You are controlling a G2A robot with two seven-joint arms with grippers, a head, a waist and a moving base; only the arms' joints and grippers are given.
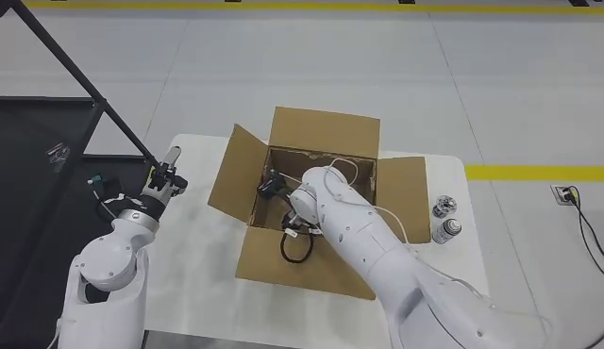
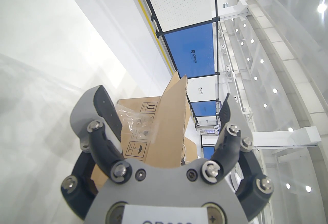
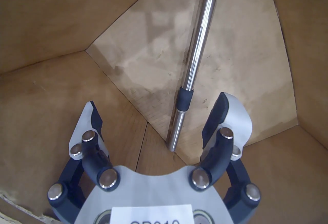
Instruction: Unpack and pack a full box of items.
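White counter [image 1: 198,255] carries open cardboard box [image 1: 326,127], seemingly nearly unpacked. Steel tube [image 3: 197,56] left on box floor. Two cans [image 1: 444,217] already out, on counter beside box. Right gripper [image 3: 157,109] released, inside box over tube; left gripper [image 2: 165,97] released, beside box. Repacking likely still ahead.

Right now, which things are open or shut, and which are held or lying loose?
Box, open, flaps spread out.
Metal tube, lying loose inside the box.
Right pincer, open, empty, inside the box.
Left pincer, open, empty, beside the box.
Two cans, out on the table.
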